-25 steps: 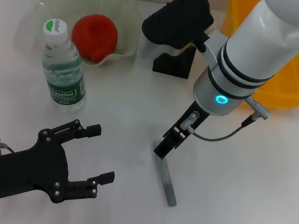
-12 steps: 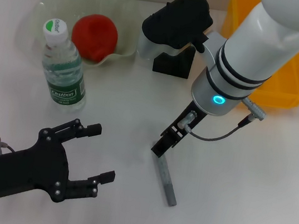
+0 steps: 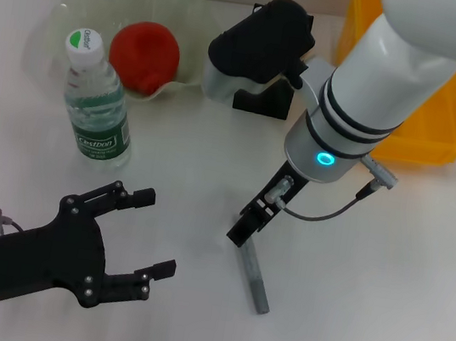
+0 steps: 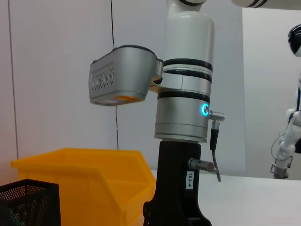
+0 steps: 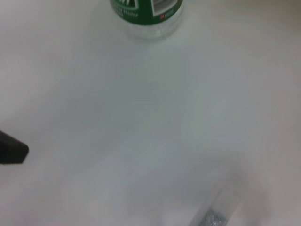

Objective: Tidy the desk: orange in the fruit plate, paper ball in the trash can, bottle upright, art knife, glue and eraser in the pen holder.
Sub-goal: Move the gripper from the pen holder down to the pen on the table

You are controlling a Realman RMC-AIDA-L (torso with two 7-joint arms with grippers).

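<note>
Head view: desk [image 3: 401, 274] w/ trash can [image 3: 442, 117], orange [image 3: 145, 56] already in fruit plate [image 3: 63, 9], bottle [image 3: 96, 108] upright. Glue flat on desk. Right gripper [image 3: 245, 229] at its end, fingers can't tell. Left gripper [image 3: 145, 240] wide open, empty.

1. Head view: high, angled forward and down over the desk [image 3: 385, 271]; covers both arms.
2. Left wrist view: low, level, facing the right arm side-on; shares the trash can [image 4: 89, 183] and pen holder [image 4: 28, 205].
3. Right wrist view: close, facing downward; shares the bottle [image 5: 146, 16] and glue [image 5: 214, 216].
</note>
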